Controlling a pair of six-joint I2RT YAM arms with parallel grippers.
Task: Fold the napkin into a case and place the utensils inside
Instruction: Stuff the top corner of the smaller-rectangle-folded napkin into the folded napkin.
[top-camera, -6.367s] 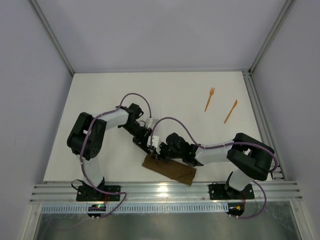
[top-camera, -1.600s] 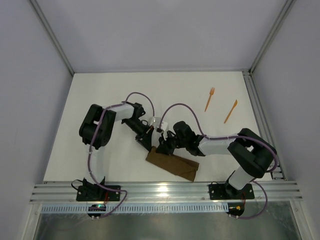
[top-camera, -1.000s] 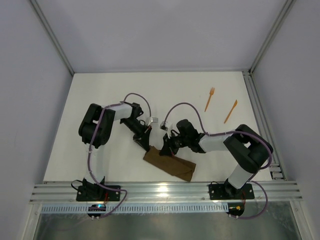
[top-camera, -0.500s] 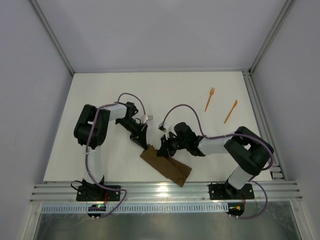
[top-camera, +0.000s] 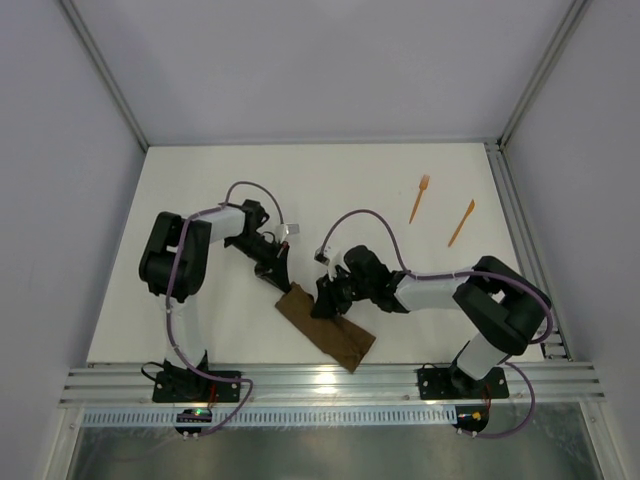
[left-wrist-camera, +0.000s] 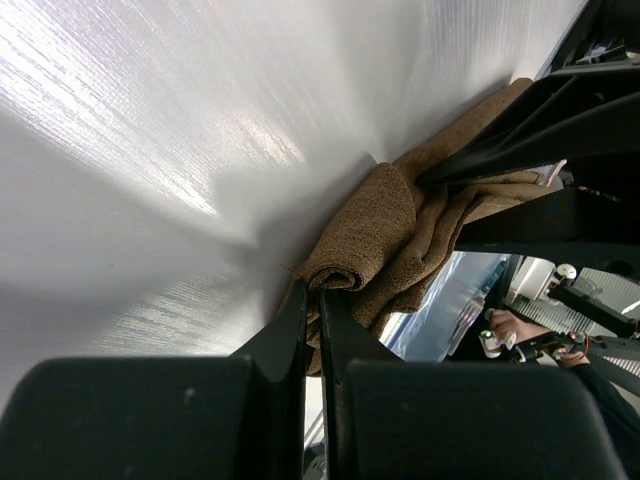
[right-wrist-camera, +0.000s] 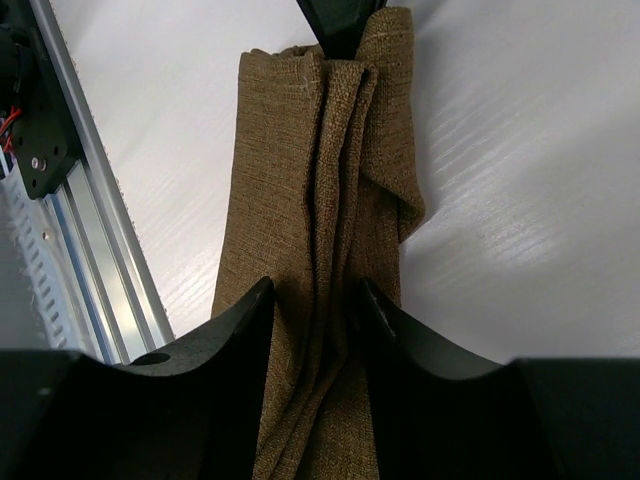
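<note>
The dark brown napkin (top-camera: 328, 328) lies as a narrow folded strip, slanting from upper left to lower right near the table's front edge. My left gripper (top-camera: 283, 281) is shut on the napkin (left-wrist-camera: 372, 225) at its upper-left end, with the rolled corner pinched between the fingertips (left-wrist-camera: 296, 300). My right gripper (top-camera: 322, 300) stands open over the strip, its jaws straddling the bunched folds of the napkin (right-wrist-camera: 300, 150) without pinching them. The two orange utensils lie apart at the far right: a fork (top-camera: 419, 198) and a pointed piece (top-camera: 461, 222).
A ribbed aluminium rail (top-camera: 330, 384) runs along the near edge, close to the strip's lower end, and shows at the left of the right wrist view as the rail (right-wrist-camera: 95, 210). A metal frame rail (top-camera: 520, 240) borders the right side.
My right gripper has opened and let go of the napkin. The left arm has swung left, pulling the strip's upper end left so it lies more slanted.
</note>
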